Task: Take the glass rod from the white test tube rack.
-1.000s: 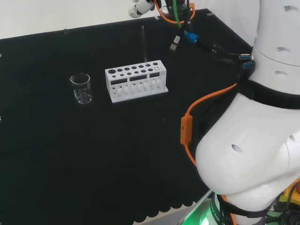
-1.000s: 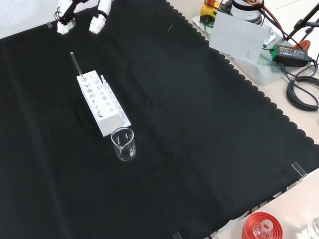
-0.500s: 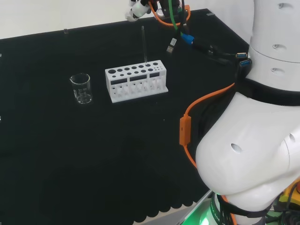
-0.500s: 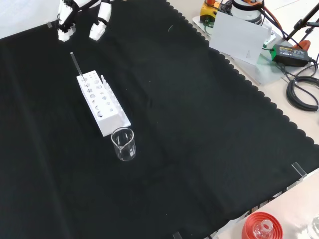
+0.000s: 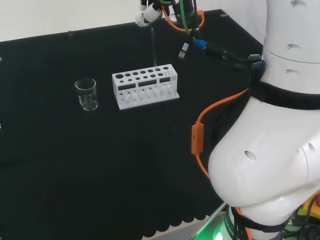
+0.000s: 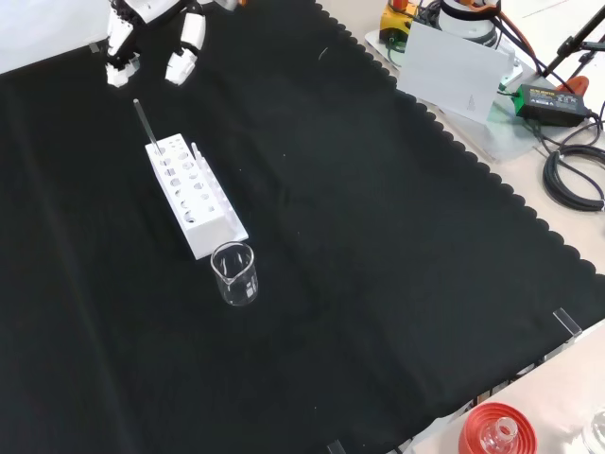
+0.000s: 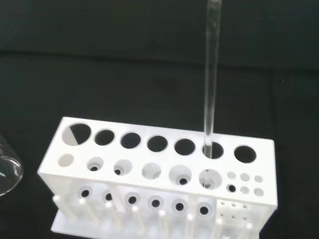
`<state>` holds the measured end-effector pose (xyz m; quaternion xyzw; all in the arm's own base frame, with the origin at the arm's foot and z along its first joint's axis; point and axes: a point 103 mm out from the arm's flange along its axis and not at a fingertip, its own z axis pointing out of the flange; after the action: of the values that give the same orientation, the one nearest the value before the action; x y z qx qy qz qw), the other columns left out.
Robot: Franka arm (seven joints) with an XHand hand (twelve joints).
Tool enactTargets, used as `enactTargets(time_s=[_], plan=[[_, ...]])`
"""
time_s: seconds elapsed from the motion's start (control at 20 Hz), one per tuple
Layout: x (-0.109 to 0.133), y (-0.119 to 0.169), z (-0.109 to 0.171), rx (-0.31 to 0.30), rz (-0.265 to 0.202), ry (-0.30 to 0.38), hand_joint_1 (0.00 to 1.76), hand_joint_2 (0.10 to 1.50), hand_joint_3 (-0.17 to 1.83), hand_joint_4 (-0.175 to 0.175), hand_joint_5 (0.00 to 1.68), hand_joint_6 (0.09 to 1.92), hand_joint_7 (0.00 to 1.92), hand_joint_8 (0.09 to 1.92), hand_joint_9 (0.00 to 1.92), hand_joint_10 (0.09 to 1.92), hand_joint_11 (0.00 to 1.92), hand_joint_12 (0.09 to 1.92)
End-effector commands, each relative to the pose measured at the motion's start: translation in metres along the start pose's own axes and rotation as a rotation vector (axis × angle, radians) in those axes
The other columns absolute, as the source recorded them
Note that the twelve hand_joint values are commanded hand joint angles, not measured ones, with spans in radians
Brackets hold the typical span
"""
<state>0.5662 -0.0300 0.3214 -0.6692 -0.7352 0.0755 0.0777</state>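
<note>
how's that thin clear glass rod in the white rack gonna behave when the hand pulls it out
The thin clear glass rod looks straight and stiff, so it should lift without bending. Being slim, smooth glass, it is probably slippery and breakable if knocked sideways against the white test tube rack. Laid down, it would likely roll.

Robotics lab bench, black cloth [image 6: 378,246] over the tabletop, white test tube rack [image 5: 145,89] with glass rod [image 5: 154,47], small glass beaker [image 5: 87,94], white robot arm [image 5: 270,165] trailing orange cable [image 5: 200,130], power supply and coiled leads [image 6: 567,142] beside the cloth.
</note>
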Motion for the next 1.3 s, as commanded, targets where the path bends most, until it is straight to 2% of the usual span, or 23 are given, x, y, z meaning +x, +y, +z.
enactTargets(time_s=[0.05,0.65,0.9,1.3], plan=[[-0.023,0.015,0.020,0.000,0.014,0.013,0.61,0.90,0.35,-0.043,0.33,0.65,0.61,0.79,0.83,0.70,0.81,1.23],[-0.032,0.031,0.043,0.046,0.013,0.045,0.61,0.90,0.36,-0.042,0.33,0.66,0.61,0.79,0.83,0.70,0.81,1.23],[-0.029,0.033,0.051,0.057,0.010,0.034,0.61,0.89,0.37,-0.044,0.34,0.67,0.63,0.80,0.84,0.71,0.81,1.23],[-0.023,0.041,0.059,0.062,-0.012,0.019,0.64,0.88,0.40,-0.067,0.43,0.78,0.76,0.76,0.95,0.65,0.94,1.18]])
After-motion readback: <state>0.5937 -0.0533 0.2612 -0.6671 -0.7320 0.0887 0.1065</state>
